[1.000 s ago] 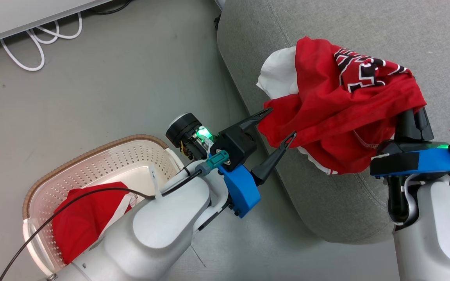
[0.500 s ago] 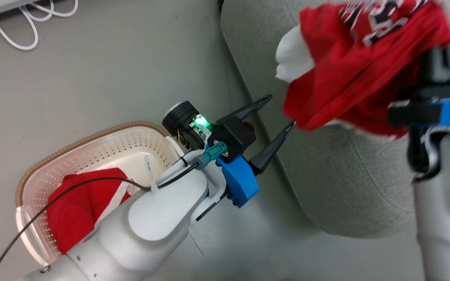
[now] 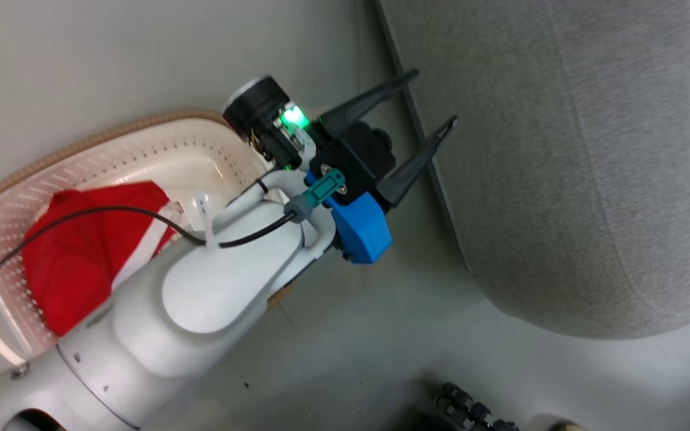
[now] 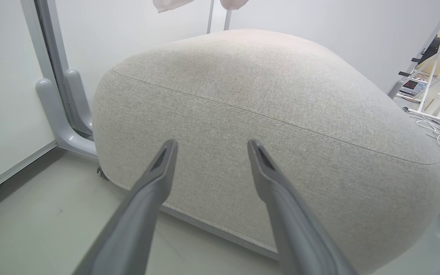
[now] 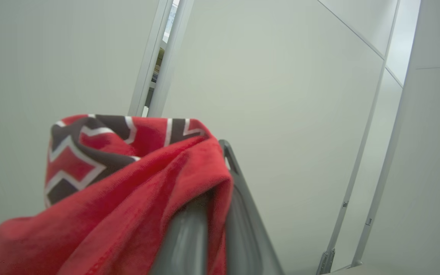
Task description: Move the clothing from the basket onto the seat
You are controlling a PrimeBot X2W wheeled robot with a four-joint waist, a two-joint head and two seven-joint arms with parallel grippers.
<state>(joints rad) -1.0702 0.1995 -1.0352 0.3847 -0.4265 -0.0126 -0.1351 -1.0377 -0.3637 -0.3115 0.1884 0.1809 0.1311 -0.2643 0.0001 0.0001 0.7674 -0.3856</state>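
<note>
**Desk:** Two garments, so where is each?

**Operator:** I see the bright red soft garment with black-and-white block letters (image 5: 101, 183) draped over my right gripper (image 5: 215, 198). Its fingers are nearly together, pinching a fold. The letters are uppermost, the cloth trails toward the lower left of the right wrist view, and white wall panels (image 5: 281, 95) stand behind. The plain red garment with white trim (image 3: 75, 251) lies in the cream perforated plastic basket (image 3: 141, 161). Its long axis runs roughly with the basket's length, trim edge toward my left forearm.

**Desk:** And the left side?

**Operator:** My left gripper (image 3: 430, 99) is spread wide and holds nothing. It hangs over the smooth grey floor (image 3: 351, 347), pointing at the side of the large grey fabric seat (image 4: 281, 95), below the stitched seam (image 4: 266, 118). White cables (image 4: 437, 133) lie on the floor beyond.
</note>
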